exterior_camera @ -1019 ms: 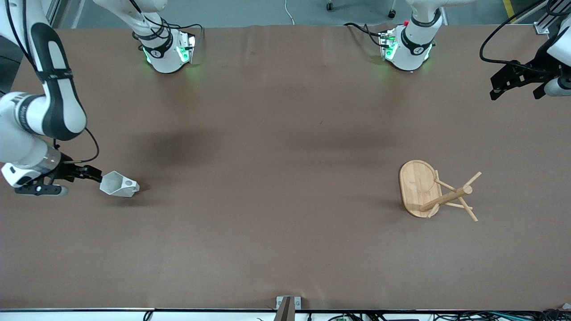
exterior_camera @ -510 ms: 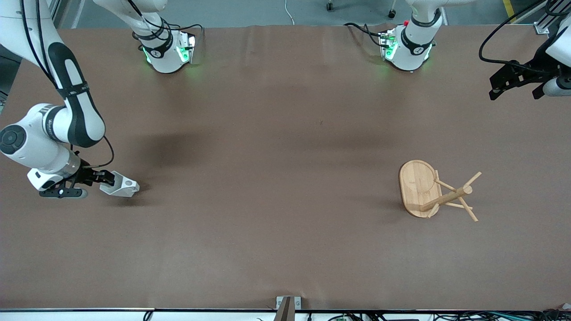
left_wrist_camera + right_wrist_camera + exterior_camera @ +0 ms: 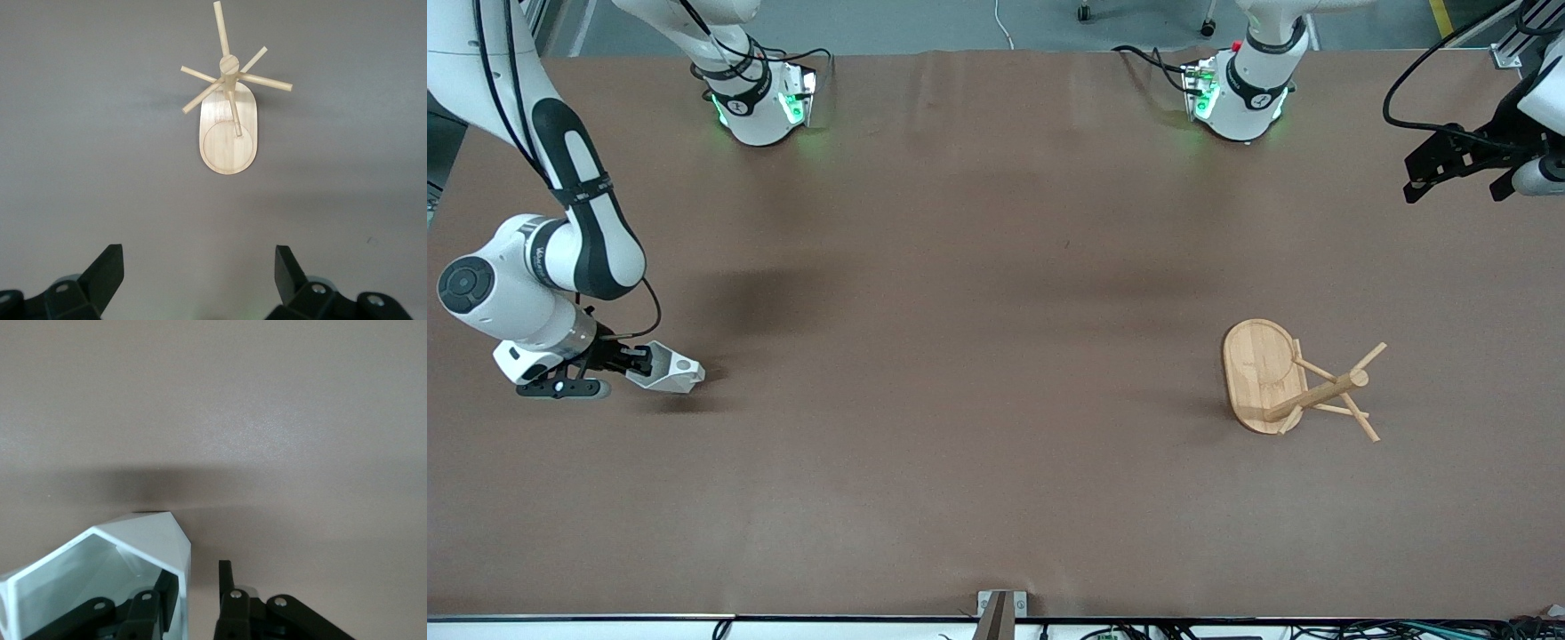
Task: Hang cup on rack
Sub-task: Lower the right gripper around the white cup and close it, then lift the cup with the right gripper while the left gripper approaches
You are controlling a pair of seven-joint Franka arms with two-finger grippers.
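The white faceted cup [image 3: 667, 373] lies on its side on the brown table near the right arm's end, its mouth toward my right gripper [image 3: 640, 361]. In the right wrist view one finger is inside the cup [image 3: 143, 540] against its wall. The other finger [image 3: 225, 587] is outside, with a gap left to the wall, so the right gripper [image 3: 197, 583] straddles the wall, closing. The bamboo rack [image 3: 1303, 384] stands toward the left arm's end. My left gripper [image 3: 1449, 169] waits high and open, looking down at the rack [image 3: 228, 127].
The two arm bases [image 3: 760, 102] stand along the table's edge farthest from the front camera. A small metal bracket [image 3: 1000, 604] sits at the near edge. Brown table [image 3: 978, 356] stretches between cup and rack.
My right gripper came down onto the cup's mouth and its fingers narrowed around the wall. The cup, the rack and the left arm kept their places.
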